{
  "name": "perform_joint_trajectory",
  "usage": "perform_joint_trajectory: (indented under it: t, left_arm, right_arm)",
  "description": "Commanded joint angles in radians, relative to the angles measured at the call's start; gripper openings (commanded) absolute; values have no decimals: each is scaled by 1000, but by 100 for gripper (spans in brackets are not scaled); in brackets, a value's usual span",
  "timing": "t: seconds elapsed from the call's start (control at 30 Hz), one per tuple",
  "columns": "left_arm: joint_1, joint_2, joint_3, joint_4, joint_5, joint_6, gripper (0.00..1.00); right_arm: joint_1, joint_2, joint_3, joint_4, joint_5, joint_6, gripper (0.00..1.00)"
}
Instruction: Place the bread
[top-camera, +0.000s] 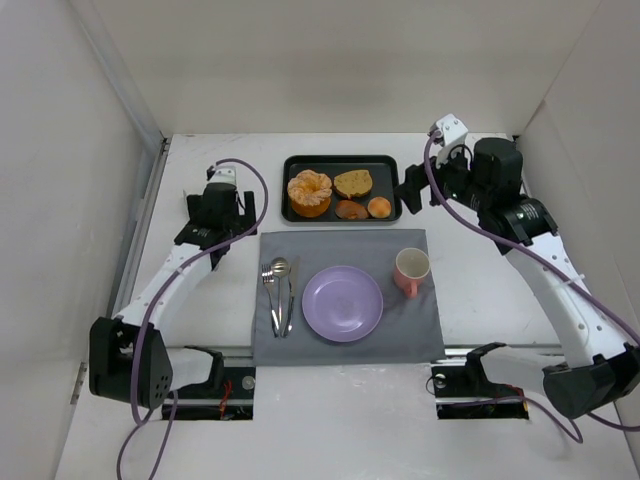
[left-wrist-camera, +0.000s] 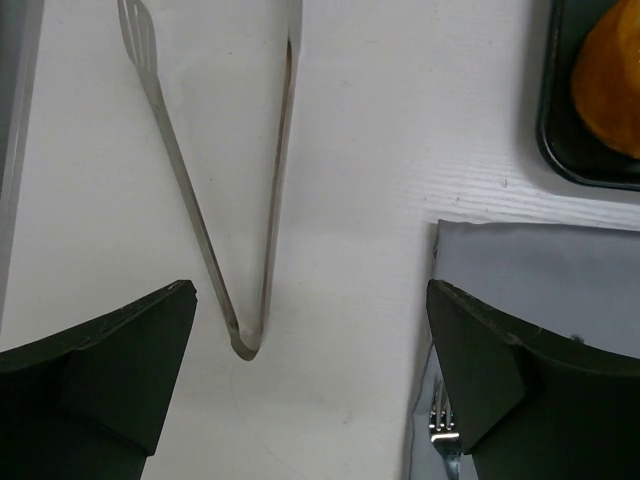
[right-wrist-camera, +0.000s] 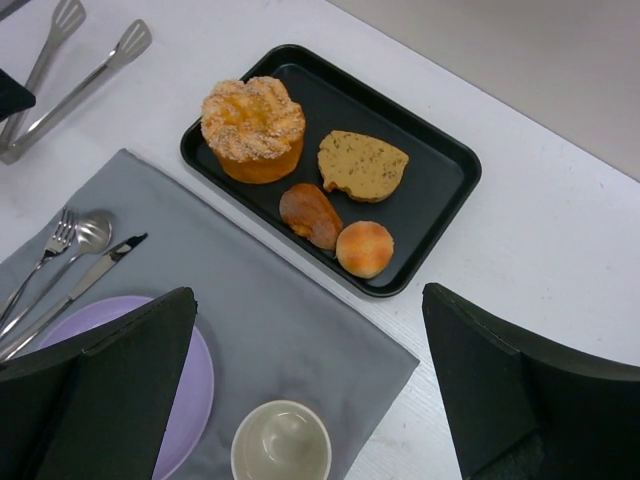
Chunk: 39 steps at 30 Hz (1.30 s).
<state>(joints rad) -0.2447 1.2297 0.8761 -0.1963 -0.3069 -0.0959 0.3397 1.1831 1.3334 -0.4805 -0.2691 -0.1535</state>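
Note:
The bread is a round orange-golden ring with a lobed pale top. It stands at the left end of the black tray and shows in the right wrist view; its edge shows in the left wrist view. The purple plate lies bare on the grey placemat. My left gripper hovers open over the white table left of the tray, nothing between its fingers. My right gripper hangs open to the right of the tray, holding nothing.
Metal tongs lie on the table ahead of the left gripper. The tray also holds a brown slice, an oblong pastry and a small bun. Fork, spoon and knife lie left of the plate, a pink cup to its right.

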Motion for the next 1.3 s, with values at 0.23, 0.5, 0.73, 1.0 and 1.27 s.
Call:
perform_joint_trajectory:
  t: [0.23,0.5,0.73,1.0,1.27]
  left_arm:
    - [83,25,-92,167,-43,105,100]
    - [268,140,-36,167,126,96,100]
    - [318,206,-25,176,209,87,99]
    - [328,238,-25,176,262,87,99]
    - [337,290,-25,176,262,105,97]
  right_arm:
    - [-1,-39,-26,68,-85,-44,100]
    - [-1,-39,-26,68,-107,-44,100]
    - [-1,-39,-26,68,-107,-44,100]
    - [-1,-39,-26,68,-107,-44,100]
    - [-1,-39,-26,68,-107,-44,100]
